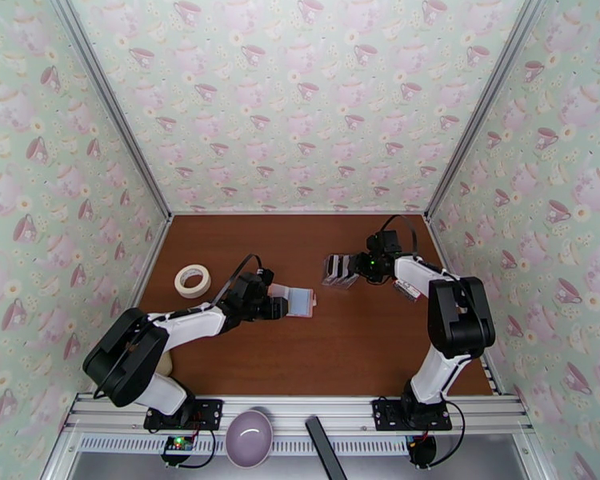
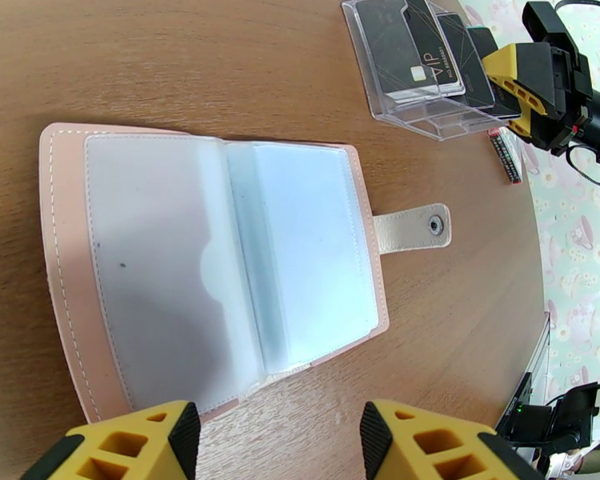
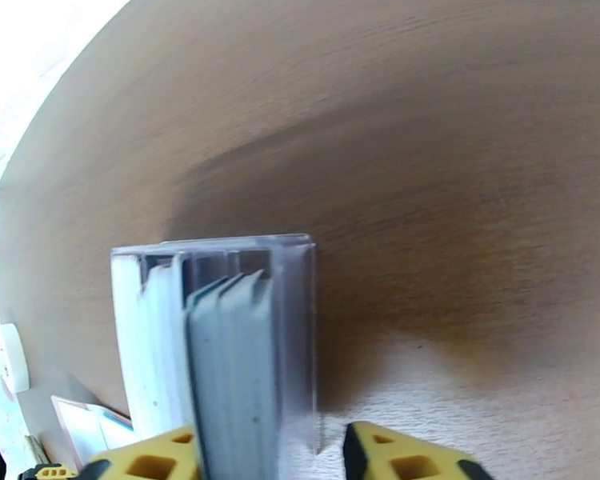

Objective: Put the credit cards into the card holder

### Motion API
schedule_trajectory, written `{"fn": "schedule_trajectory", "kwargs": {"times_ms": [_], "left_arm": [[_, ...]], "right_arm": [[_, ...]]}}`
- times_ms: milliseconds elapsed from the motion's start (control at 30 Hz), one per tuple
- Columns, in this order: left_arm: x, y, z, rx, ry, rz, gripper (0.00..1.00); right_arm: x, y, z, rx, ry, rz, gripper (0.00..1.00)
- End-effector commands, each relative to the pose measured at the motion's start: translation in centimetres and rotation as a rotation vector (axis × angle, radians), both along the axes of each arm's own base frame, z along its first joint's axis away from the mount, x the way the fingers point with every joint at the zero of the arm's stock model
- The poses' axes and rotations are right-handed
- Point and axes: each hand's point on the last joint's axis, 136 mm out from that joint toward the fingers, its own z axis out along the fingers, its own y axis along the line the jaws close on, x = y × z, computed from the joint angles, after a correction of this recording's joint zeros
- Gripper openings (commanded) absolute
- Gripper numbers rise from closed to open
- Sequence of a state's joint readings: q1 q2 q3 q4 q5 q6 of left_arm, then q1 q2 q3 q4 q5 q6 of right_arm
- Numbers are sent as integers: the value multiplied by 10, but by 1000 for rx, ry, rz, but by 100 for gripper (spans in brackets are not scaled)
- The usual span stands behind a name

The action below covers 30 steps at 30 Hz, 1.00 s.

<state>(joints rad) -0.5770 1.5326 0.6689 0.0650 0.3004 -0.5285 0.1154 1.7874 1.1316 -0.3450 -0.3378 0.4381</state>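
The pink card holder (image 2: 68, 258) lies open and flat on the table, its clear pockets (image 2: 300, 250) facing up and its snap tab (image 2: 412, 228) pointing right. My left gripper (image 2: 276, 442) is open, its yellow fingers just short of the holder's near edge. In the top view the card holder (image 1: 302, 301) sits right in front of the left gripper (image 1: 282, 306). The credit cards (image 2: 416, 54) stand bunched in a clear stand (image 1: 340, 270). My right gripper (image 3: 272, 458) straddles the cards (image 3: 228, 370): one finger is against them, the other a little off the stand's wall.
A roll of tape (image 1: 192, 280) lies at the table's left. A small white-and-red box (image 2: 506, 154) lies beside the clear stand. A purple bowl (image 1: 249, 438) and a black bar (image 1: 324, 450) sit off the table by the arm bases. Wallpapered walls close in three sides.
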Motion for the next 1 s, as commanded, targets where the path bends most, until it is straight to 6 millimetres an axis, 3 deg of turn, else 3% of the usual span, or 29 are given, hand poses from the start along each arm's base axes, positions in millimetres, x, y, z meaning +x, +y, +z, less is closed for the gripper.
{"fn": "schedule_trajectory", "kwargs": {"times_ms": [0,367,567,733,967], "left_arm": [[1,-4,2,-22,8,-4,58],[0,-3,3,-21,6,-4,58],[1,-4,4,-25,4,-4,59],[0,-4,5,-25,6,-4,59],[0,-3,4,-23,5,-3,59]], "right_arm": [[-6,-4,5,-8,-2,1,38],[-5,3,4,-23,5,15,23],[-5,5,13,-42,-9,21,44],[-4,8,19,-87,-14,32,46],[-5,-2,19,-173,5,5,46]]}}
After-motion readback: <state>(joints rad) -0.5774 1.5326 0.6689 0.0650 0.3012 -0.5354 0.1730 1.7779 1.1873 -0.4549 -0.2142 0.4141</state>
